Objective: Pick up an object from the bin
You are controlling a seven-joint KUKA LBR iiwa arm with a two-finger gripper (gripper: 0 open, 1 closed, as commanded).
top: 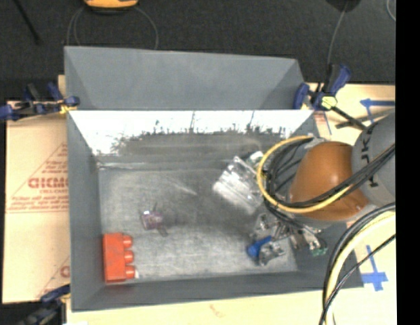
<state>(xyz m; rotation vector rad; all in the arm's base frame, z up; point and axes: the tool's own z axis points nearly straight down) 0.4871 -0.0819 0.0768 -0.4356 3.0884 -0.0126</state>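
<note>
1. Blue thing (pixel 256 251): a small, lumpy object on the floor of the bin (pixel 183 80), in the near right corner, close to the front wall. Its shape is hard to make out.
2. The gripper (pixel 274 244) is right at that object, touching it or just above it. Whether the claw is wide, narrow or closed on anything cannot be told, since the wrist hides most of it.
3. A round orange cover (pixel 325 178) on the wrist and loops of yellow and black cables (pixel 278 175) hide the bin's right side and part of its right wall.
4. A crumpled clear plastic bag (pixel 234 185) lies just up and to the left of the gripper. Its right edge is tucked behind the cables, so its full outline is cut off.
5. A small purple thing (pixel 153 219), see-through and faint, lies left of centre, well apart from the gripper.
6. A red brick (pixel 118 256) with studs on its right side sits in the near left corner.
</note>
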